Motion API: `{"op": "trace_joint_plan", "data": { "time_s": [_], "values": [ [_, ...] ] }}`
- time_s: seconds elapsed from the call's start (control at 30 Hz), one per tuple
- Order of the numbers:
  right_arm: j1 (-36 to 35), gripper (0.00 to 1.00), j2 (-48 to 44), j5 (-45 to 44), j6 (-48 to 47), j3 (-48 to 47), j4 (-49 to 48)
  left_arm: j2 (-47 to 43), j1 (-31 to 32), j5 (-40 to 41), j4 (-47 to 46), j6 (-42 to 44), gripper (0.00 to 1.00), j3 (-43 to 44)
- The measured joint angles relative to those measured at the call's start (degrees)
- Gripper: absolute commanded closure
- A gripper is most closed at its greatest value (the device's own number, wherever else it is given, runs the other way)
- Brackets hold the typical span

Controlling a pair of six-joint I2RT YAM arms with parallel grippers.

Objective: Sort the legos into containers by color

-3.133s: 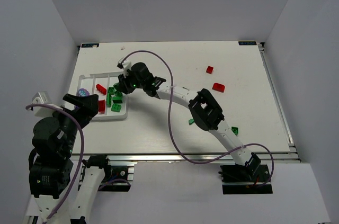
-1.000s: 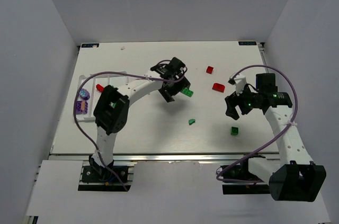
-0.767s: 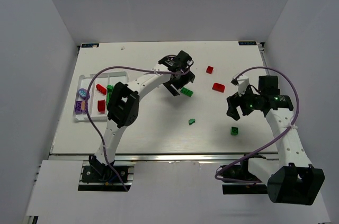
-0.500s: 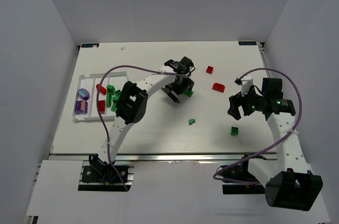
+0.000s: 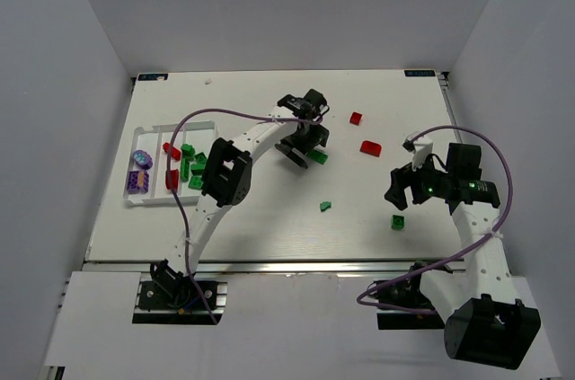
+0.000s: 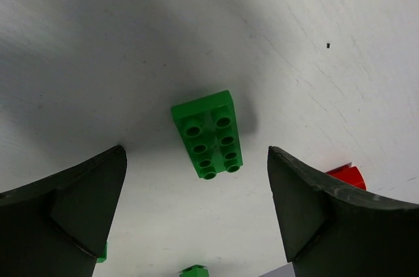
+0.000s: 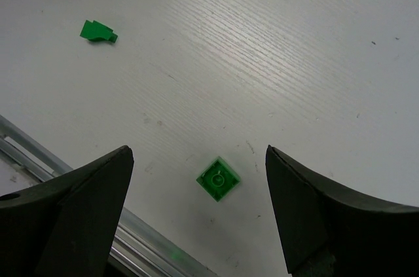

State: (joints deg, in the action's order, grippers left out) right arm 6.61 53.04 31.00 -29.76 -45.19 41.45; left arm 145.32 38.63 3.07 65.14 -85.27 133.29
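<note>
A green two-by-four lego [image 6: 209, 134] lies flat on the white table, and my left gripper [image 6: 195, 151] hangs open right over it with a dark finger on either side; from above, this gripper [image 5: 304, 145] sits just left of the brick [image 5: 317, 157]. My right gripper [image 7: 198, 152] is open above a small green square lego [image 7: 217, 179], seen from above at the gripper [image 5: 404, 193] and the square lego [image 5: 396, 222]. The white tray [image 5: 149, 131] at the left holds purple, red and green legos in separate compartments.
Two red legos [image 5: 356, 118] [image 5: 370, 147] lie toward the back right. A small green piece [image 5: 326, 206] rests mid-table and shows in the right wrist view [image 7: 98, 30]. The aluminium rail [image 7: 150, 241] of the near edge runs close below the right gripper.
My left gripper has shifted right and settled over the green two-by-four lego. The right gripper has drifted toward the near edge, above the small green square. Both stay open.
</note>
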Motion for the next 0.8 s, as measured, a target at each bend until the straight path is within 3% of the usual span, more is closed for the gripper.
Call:
{"op": "trace_joint_plan", "data": {
  "time_s": [0.33,0.8],
  "values": [
    [0.3,0.14,-3.5,1.5,4.2,1.5,-3.8,2.5,-1.3,-3.3,4.0,0.6,0.24,3.6],
    [0.5,0.15,-5.4,3.8,7.5,3.0,-5.7,0.7,-1.4,-3.5,5.2,4.9,0.32,0.0]
  ]
}}
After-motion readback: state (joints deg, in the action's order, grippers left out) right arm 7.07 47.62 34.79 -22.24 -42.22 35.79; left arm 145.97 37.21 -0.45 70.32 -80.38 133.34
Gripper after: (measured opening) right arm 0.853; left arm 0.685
